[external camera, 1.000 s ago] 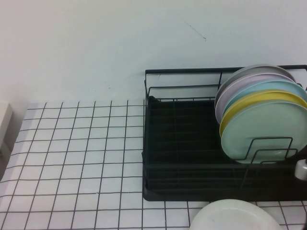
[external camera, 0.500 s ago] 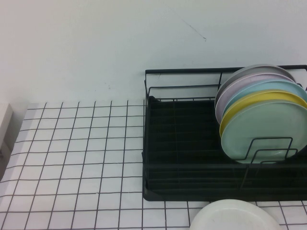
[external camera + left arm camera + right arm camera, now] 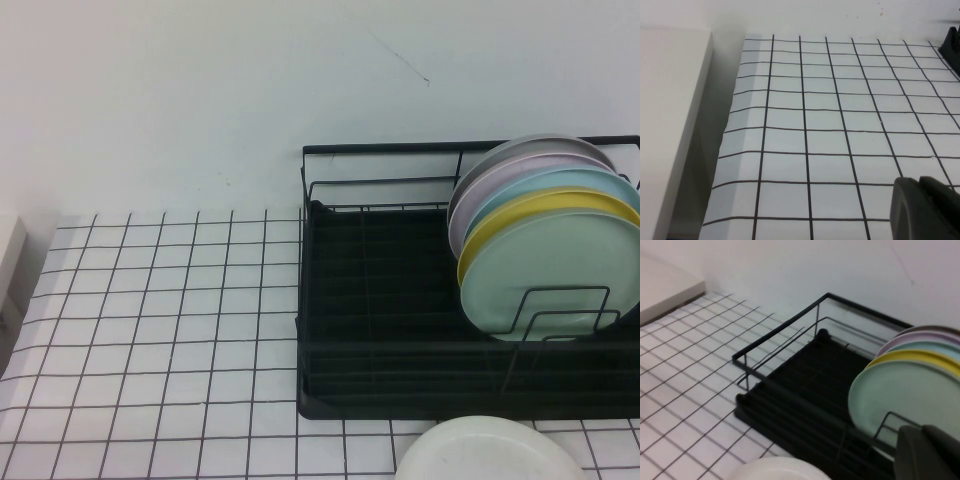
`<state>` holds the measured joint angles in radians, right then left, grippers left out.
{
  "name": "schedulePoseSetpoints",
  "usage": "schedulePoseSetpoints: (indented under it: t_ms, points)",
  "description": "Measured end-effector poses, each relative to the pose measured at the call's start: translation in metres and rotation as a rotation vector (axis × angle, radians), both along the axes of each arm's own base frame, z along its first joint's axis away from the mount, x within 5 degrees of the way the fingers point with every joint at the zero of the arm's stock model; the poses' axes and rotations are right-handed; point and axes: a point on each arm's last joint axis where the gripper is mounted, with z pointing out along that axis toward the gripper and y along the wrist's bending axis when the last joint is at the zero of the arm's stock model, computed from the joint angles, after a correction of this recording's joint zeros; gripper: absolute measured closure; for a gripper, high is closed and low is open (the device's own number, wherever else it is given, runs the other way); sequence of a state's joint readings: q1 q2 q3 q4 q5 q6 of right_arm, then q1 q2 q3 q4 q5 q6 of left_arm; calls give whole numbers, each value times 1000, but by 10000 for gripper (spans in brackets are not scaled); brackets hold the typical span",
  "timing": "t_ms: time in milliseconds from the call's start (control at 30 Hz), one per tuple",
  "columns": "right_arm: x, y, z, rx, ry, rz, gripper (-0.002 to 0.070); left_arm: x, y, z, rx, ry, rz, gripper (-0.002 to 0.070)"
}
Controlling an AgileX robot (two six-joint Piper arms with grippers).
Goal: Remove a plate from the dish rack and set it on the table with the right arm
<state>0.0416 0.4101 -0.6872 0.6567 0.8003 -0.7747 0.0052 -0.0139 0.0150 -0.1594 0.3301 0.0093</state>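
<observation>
The off-white plate (image 3: 490, 452) lies flat on the gridded table (image 3: 150, 330), just in front of the black dish rack (image 3: 370, 300). It also shows in the right wrist view (image 3: 777, 470), at the rack's (image 3: 790, 385) near edge. My right gripper (image 3: 922, 430) is shut and empty. It hangs above the rack's front right corner, clear of the plate, and is out of the high view. My left gripper (image 3: 919, 181) is shut and empty over the table's left part, far from the rack.
Several plates stand upright at the rack's right end: a mint-green one (image 3: 555, 270) in front, then yellow (image 3: 540, 205), light blue, lilac and grey. The rack's left half holds nothing. A white block (image 3: 670, 125) borders the table's left edge.
The tip of my right gripper, seen one second ago at the right edge of the high view, has left that view. The plates and rack have not moved.
</observation>
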Motion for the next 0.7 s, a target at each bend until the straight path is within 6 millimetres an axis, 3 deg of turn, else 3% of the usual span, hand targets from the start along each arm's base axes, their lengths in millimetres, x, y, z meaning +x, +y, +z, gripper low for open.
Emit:
schedulePoseSetpoints:
  t_ms: [233, 367, 567, 700]
  points:
    - [-8, 6, -6, 28, 100, 82, 678, 0, 0, 0, 0, 0, 0, 678]
    - [-8, 3, -11, -48, 120, 72, 678, 0, 0, 0, 0, 0, 0, 678]
    - [-10, -11, -13, -199, 21, -45, 678, 0, 0, 0, 0, 0, 0, 678]
    - [-2, -16, -25, -165, -64, -124, 678, 0, 0, 0, 0, 0, 0, 678]
